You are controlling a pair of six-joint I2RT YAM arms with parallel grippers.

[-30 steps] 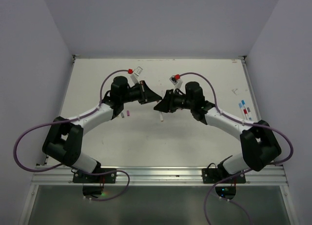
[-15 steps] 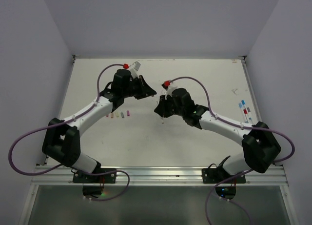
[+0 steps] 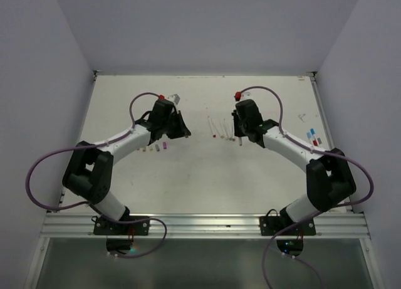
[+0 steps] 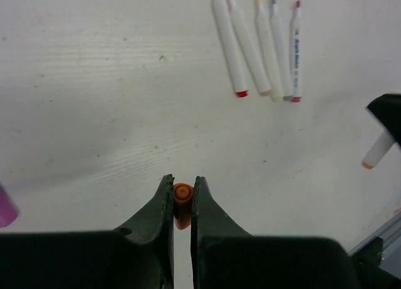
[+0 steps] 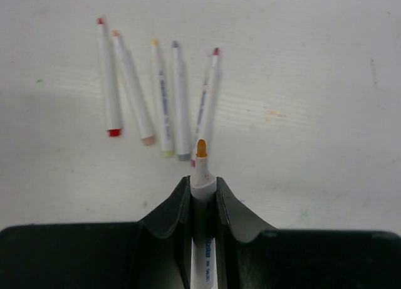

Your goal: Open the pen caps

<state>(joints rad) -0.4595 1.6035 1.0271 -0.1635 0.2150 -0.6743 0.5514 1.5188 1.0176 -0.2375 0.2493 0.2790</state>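
White table [image 3: 188, 176] bearing pens [image 5: 160, 94], grey walls [image 3: 207, 26]

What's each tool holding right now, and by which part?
Left tool: orange cap, pinched across its sides at the fingertips. Right tool: uncapped orange-tipped pen, gripped on the barrel just behind the tip.

Five uncapped pens [image 5: 160, 98] are lying on the table [image 5: 326, 82], a sixth pen [image 5: 202, 179] and one orange cap [image 4: 182, 198] are being held, and farther caps [image 3: 165, 145] are appearing too small to count.
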